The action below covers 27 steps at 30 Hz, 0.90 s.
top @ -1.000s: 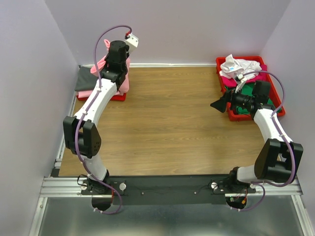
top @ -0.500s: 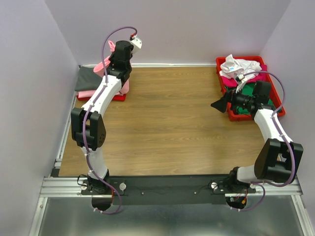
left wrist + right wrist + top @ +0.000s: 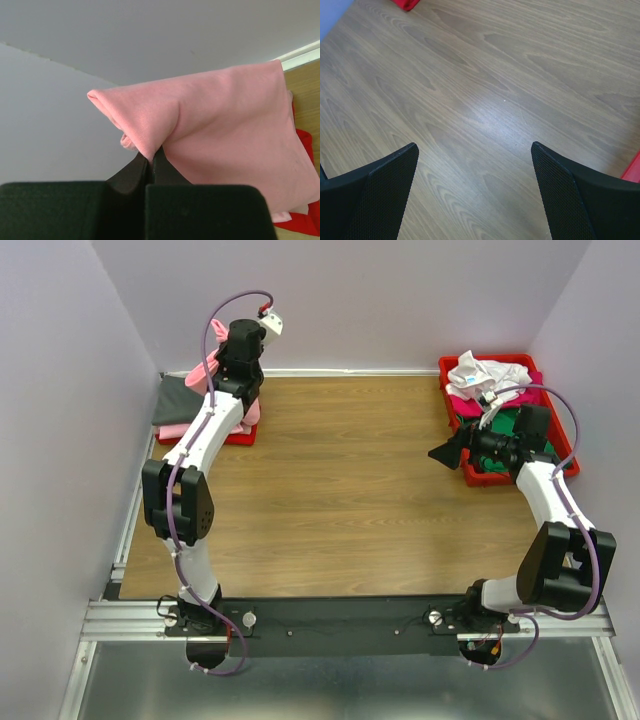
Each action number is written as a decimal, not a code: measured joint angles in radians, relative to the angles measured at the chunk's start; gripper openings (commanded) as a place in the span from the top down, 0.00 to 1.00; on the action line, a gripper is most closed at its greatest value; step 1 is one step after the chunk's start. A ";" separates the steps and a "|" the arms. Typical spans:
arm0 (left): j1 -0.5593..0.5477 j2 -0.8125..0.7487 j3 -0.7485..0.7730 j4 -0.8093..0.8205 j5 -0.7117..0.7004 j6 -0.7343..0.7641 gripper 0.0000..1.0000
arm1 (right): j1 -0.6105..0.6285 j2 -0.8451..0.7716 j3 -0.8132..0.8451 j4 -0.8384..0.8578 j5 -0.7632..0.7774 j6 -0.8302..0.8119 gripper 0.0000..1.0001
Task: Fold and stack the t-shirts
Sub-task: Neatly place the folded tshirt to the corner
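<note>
My left gripper (image 3: 151,156) is shut on a fold of the light pink t-shirt (image 3: 225,135) and holds it up over the left red tray (image 3: 238,436) at the back left. From above, the pink t-shirt (image 3: 205,371) drapes beside the left gripper (image 3: 222,340). A dark grey t-shirt (image 3: 178,400) lies folded in that tray. My right gripper (image 3: 440,452) is open and empty above bare wood (image 3: 485,115), just left of the right red tray (image 3: 480,478), which holds white (image 3: 485,374), magenta (image 3: 462,403) and green (image 3: 520,428) t-shirts.
Lilac walls close in the table at the back and both sides. The wooden table top (image 3: 340,490) lies between the two trays. A corner of the left red tray (image 3: 406,4) shows at the top of the right wrist view.
My left arm has barely moved and still holds the pink t-shirt up over the left tray. The right arm has not moved.
</note>
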 measured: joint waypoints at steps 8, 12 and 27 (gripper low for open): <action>0.000 -0.010 0.000 0.001 0.000 0.000 1.00 | 0.000 0.000 0.000 0.000 0.000 -0.006 0.00; 0.000 -0.024 0.000 0.001 0.000 0.001 1.00 | 0.000 0.000 0.000 0.000 0.000 -0.007 0.00; 0.000 -0.101 -0.026 0.018 0.001 0.005 1.00 | -0.002 0.001 0.000 0.000 0.000 -0.007 0.00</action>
